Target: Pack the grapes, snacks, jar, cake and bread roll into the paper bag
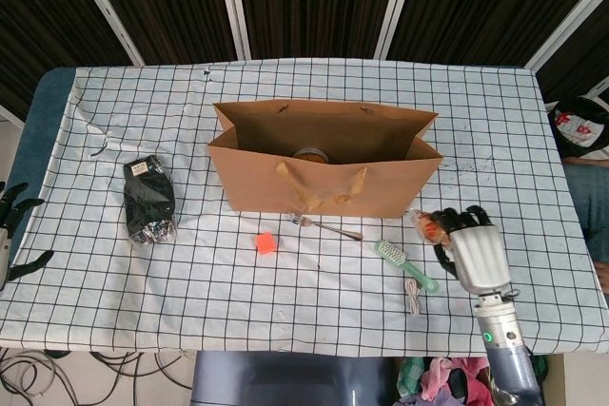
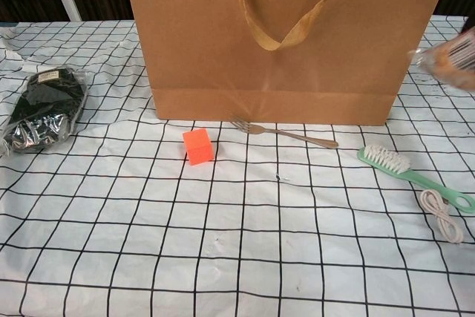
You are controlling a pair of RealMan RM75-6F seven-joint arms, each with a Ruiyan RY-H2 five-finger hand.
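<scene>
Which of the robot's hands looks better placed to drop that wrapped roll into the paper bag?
The right. The right hand already holds the wrapped bread roll in the air just beside the paper bag. The left hand sits at the table's left edge, open and holding nothing, well away from the bag.

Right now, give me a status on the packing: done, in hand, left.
Done: one round item, likely the jar, shows inside the paper bag. In hand: the right hand holds the wrapped bread roll right of the bag. Left: the dark pack lies on the table; the left hand holds nothing. Other items to pack can't be seen.
</scene>
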